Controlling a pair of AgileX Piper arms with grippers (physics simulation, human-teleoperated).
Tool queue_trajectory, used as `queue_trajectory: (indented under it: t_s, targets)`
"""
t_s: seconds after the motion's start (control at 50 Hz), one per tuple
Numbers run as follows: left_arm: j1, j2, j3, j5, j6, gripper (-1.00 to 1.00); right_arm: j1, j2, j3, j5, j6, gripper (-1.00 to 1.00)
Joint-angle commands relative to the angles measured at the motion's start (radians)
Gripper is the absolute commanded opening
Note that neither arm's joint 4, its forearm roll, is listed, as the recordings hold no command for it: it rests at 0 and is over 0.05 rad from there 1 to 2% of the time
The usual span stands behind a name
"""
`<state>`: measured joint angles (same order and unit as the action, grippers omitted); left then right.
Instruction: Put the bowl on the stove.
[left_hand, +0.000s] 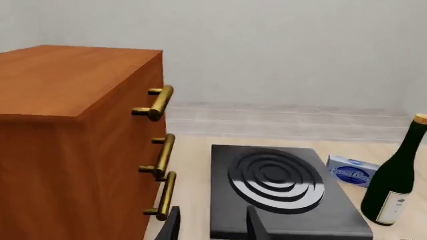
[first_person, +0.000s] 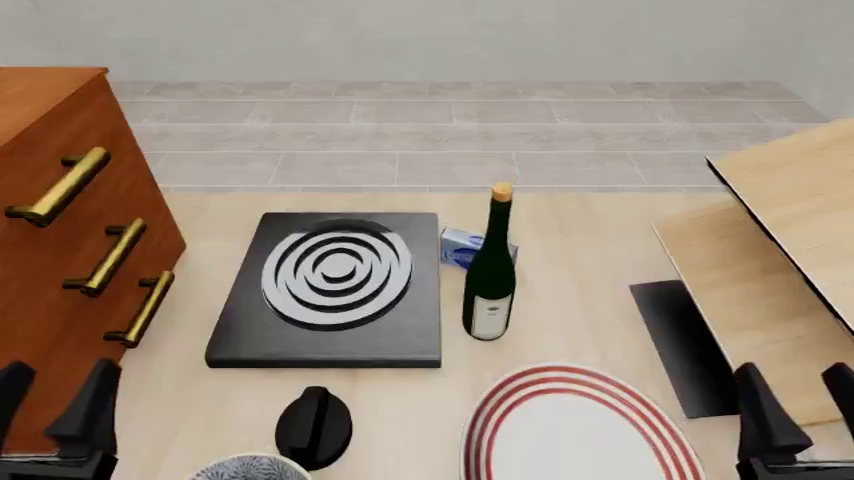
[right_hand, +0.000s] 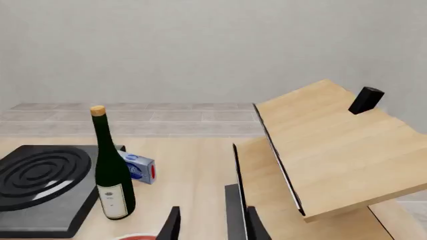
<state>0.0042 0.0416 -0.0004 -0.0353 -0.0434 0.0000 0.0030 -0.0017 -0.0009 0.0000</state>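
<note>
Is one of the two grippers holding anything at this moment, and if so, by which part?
Nothing is held. The left gripper and the right gripper are both open with nothing between their fingers. The deep floral-patterned bowl sits untouched on the table.

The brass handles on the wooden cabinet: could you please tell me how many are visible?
3, all on the cabinet's front at the table's left: top handle, middle handle, lowest handle. More could be hidden below.

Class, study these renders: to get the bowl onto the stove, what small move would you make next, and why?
Probably swing the left gripper toward the bowl. Its fingers stand apart holding nothing, the bowl sits nearest it at the table's near edge, and the stove lies bare beyond the black knob.
</note>
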Motion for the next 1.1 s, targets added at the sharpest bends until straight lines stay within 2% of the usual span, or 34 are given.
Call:
queue_trajectory:
  t_s: [0.02,0.14,0.34,0.36,0.46,0.52,0.58,0.62,0.64,0.66,0.82,0.84,0.9,0.94,0.96,1.1]
  targets:
    - [0.017,0.082,0.0,-0.062,0.06,1.0,0.0,0.004,-0.003,-0.001,0.0,1.0]
    - [0.032,0.083,0.0,-0.069,0.074,1.0,0.0,0.004,-0.003,-0.001,0.0,1.0]
    - [0.003,0.062,-0.002,-0.023,0.091,1.0,0.0,0.004,-0.003,-0.001,0.0,1.0]
    - [0.001,0.055,-0.011,-0.005,0.091,1.0,0.0,0.004,-0.003,-0.001,0.0,1.0]
    - [-0.078,-0.005,-0.149,0.232,0.074,1.0,0.0,0.004,-0.003,-0.001,0.0,1.0]
    - [-0.077,-0.004,-0.242,0.337,0.023,1.0,0.0,0.004,-0.003,-0.001,0.0,1.0]
    - [-0.116,0.017,-0.328,0.458,-0.003,1.0,0.0,0.004,-0.003,-0.001,0.0,1.0]
    - [-0.131,0.008,-0.341,0.482,0.018,1.0,0.0,0.004,-0.003,-0.001,0.0,1.0]
    - [-0.138,0.016,-0.356,0.507,0.005,1.0,0.0,0.004,-0.003,-0.001,0.0,1.0]
    - [-0.164,0.018,-0.396,0.56,0.014,1.0,0.0,0.004,-0.003,-0.001,0.0,1.0]
    - [-0.198,0.046,-0.548,0.721,0.044,1.0,0.0,0.004,-0.003,-0.001,0.0,1.0]
    - [-0.203,0.048,-0.572,0.748,0.064,1.0,0.0,0.004,-0.003,-0.001,0.0,1.0]
    - [-0.24,0.059,-0.594,0.802,0.086,1.0,0.0,0.004,-0.003,-0.001,0.0,1.0]
    - [-0.187,0.063,-0.616,0.825,0.055,1.0,0.0,0.004,-0.003,-0.001,0.0,1.0]
    - [-0.225,0.07,-0.616,0.836,0.069,1.0,0.0,0.004,-0.003,-0.001,0.0,1.0]
    - [-0.206,0.058,-0.669,0.936,0.084,1.0,0.0,0.004,-0.003,-0.001,0.0,1.0]
